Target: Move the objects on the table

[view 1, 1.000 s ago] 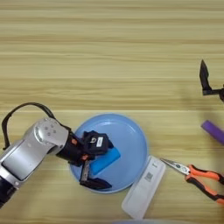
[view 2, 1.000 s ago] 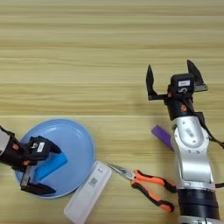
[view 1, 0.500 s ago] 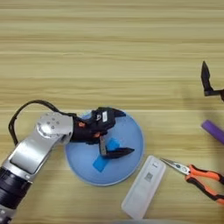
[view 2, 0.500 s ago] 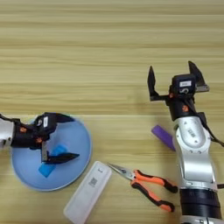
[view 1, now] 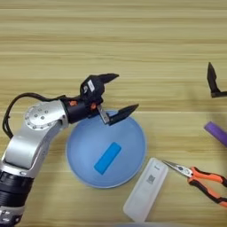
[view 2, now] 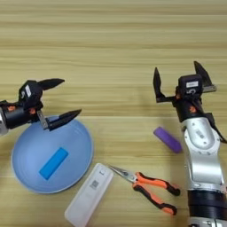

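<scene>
One blue block [view 1: 107,158] lies on the plate [view 1: 133,133] below the spread left tool [view 1: 116,95]

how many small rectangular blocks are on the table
2. The bright-blue block lies inside the light-blue plate, below the open left gripper. The purple block lies on the bare table, beside the right arm. None looks hidden.

- One round light-blue plate [view 1: 133,146]
- One blue block [view 1: 107,158]
- One purple block [view 2: 167,139]
- One white remote [view 2: 88,195]
- One pair of orange-handled pliers [view 2: 146,186]
</scene>
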Motion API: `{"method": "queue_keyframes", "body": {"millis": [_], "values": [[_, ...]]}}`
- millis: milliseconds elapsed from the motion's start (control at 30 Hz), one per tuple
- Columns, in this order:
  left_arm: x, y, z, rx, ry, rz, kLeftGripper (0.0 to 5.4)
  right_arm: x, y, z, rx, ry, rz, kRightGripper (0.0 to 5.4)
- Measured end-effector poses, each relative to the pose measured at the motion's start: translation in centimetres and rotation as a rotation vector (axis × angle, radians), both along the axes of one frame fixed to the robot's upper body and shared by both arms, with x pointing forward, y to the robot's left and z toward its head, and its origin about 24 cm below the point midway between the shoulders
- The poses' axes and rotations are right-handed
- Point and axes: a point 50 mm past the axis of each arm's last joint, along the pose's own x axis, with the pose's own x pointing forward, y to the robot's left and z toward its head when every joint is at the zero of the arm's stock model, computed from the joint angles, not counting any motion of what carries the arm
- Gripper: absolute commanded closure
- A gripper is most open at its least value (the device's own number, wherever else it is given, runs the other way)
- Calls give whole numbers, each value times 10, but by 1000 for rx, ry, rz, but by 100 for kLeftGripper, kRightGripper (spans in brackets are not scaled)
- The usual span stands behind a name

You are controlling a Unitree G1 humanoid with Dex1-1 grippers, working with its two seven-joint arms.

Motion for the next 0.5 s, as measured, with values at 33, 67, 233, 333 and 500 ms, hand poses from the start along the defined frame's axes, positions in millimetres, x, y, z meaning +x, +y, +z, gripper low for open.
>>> {"method": "queue_keyframes", "body": {"millis": [33,67,233,333,500], "values": [[1,1,4,-24,-15,17,3,0,-2,2,-12,0,4,0],[1,2,8,-60,-30,39,3,-1,-5,4,-19,0,15,0],[4,10,18,-157,-82,139,3,-5,-14,19,-46,18,102,0],[2,12,15,-191,-106,194,3,-8,-18,22,-86,61,157,0],[7,21,3,-236,-95,324,3,-14,-17,19,-122,145,288,0]]}}
